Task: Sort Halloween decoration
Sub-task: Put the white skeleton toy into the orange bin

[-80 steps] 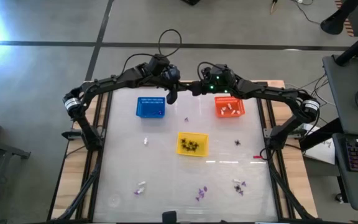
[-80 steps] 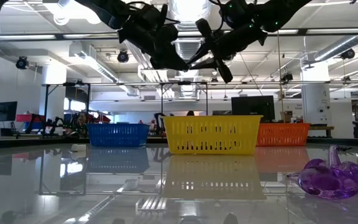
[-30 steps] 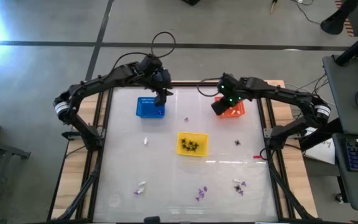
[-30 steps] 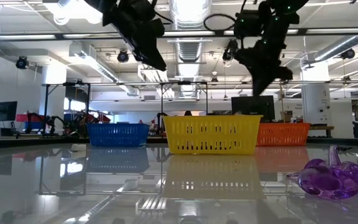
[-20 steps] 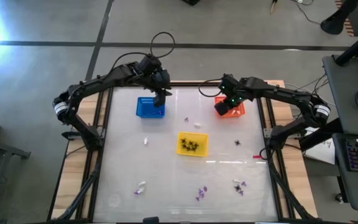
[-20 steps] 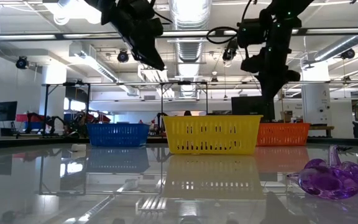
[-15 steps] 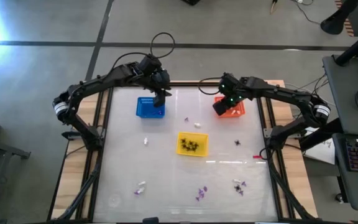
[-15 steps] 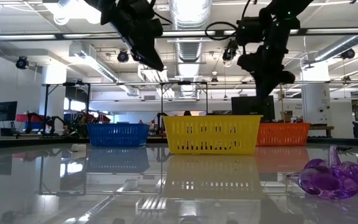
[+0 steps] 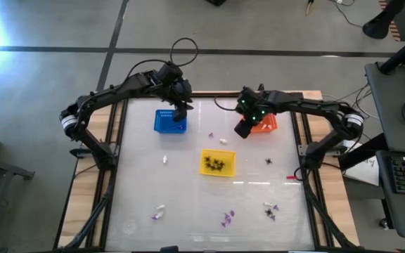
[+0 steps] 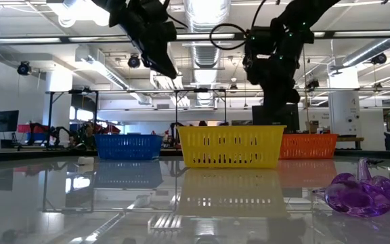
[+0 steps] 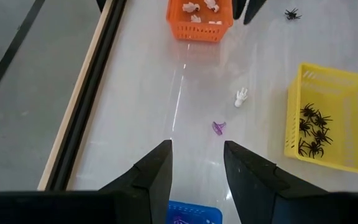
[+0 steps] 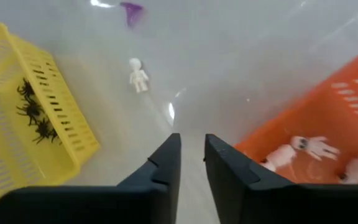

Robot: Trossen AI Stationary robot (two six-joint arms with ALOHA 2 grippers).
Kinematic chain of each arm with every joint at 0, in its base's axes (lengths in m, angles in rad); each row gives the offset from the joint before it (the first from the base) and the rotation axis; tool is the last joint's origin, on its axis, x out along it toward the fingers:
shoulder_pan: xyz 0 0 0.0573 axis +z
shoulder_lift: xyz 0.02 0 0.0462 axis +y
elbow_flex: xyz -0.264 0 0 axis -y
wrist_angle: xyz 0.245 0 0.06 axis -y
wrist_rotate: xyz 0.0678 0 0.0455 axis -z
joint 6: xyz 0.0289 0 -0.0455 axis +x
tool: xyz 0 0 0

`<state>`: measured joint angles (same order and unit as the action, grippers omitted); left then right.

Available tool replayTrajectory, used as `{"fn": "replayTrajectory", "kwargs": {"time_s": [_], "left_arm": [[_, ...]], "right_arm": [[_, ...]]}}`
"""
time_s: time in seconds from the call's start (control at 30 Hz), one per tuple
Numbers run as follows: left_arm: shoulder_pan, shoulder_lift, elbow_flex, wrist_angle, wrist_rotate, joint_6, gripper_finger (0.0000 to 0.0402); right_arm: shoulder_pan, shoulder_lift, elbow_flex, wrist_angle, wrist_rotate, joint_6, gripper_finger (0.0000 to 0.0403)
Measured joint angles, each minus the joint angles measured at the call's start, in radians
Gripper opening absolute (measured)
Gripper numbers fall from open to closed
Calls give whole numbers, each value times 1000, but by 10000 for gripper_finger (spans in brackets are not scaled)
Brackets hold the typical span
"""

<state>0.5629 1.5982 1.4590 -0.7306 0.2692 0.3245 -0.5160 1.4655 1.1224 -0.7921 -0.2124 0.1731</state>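
A blue basket (image 9: 170,121), a yellow basket (image 9: 217,162) and an orange basket (image 9: 266,124) sit apart on the glossy white table (image 9: 188,190).

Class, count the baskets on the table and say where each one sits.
3. The blue basket sits at the far left under the left gripper, the orange basket at the far right, and the yellow basket at the centre, nearer the front. None seems hidden.
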Motion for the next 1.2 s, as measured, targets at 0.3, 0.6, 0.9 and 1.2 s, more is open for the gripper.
{"fn": "replayTrajectory", "kwargs": {"time_s": [0.3, 0.6, 0.9, 1.2], "left_arm": [[0, 0, 0, -12, 0, -3, 128], [0, 0, 0, -12, 0, -23, 128], [0, 0, 0, -12, 0, -32, 128], [0, 1, -1, -28, 0, -54, 128]], "right_arm": [[37, 123, 1, 158, -61, -115, 127], [80, 280, 64, 211, -58, -132, 130], [133, 368, 105, 203, -58, -132, 130], [130, 414, 113, 207, 1, -67, 120]]}}
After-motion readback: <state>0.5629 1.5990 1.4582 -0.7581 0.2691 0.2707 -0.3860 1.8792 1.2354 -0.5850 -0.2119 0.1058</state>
